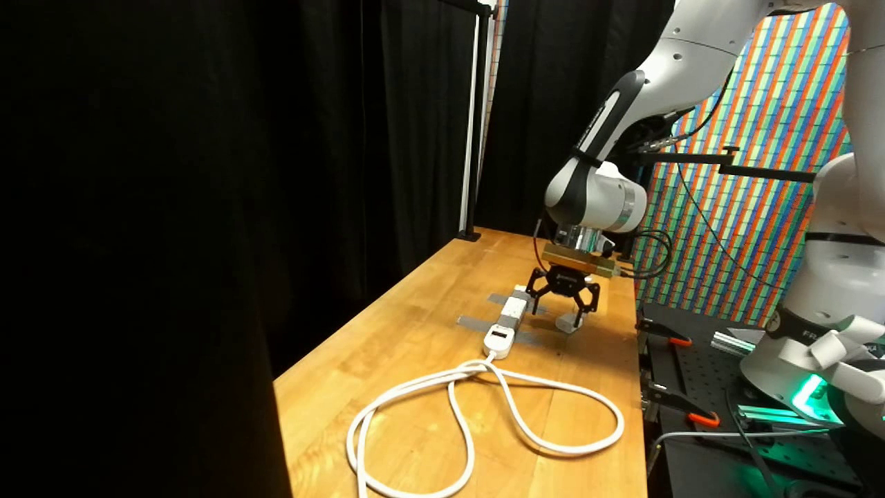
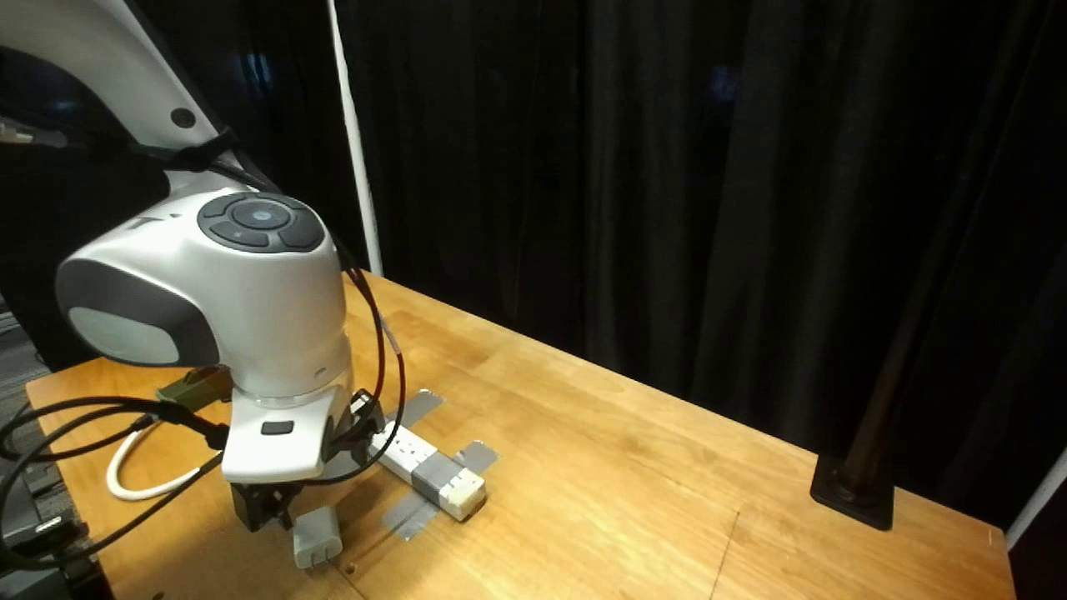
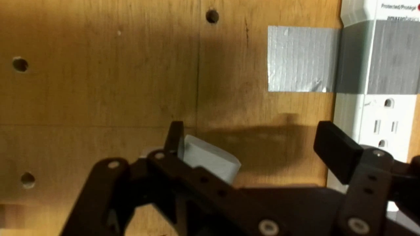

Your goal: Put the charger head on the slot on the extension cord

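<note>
The charger head [image 3: 210, 159] is a small white-grey box on the table, partly hidden by the left finger in the wrist view. It also shows in both exterior views [image 1: 569, 323] [image 2: 317, 537], its prongs visible in an exterior view. My gripper [image 3: 254, 141] is wide open, also seen in an exterior view [image 1: 556, 317]. Its left finger is close against the charger head; I cannot tell if they touch. The right finger is near the side of the extension cord's white socket block [image 2: 408, 452]. A slot [image 3: 385, 126] shows on its face. The cord's white cable [image 1: 477, 443] loops over the table.
Grey tape [image 3: 302, 59] holds the socket block to the wooden table [image 2: 600, 467]. A black stand base [image 2: 852, 496] stands on the table near a corner. Black curtains [image 2: 667, 208] hang along the long edge. Clamps [image 1: 674, 335] sit along the edge near the robot base.
</note>
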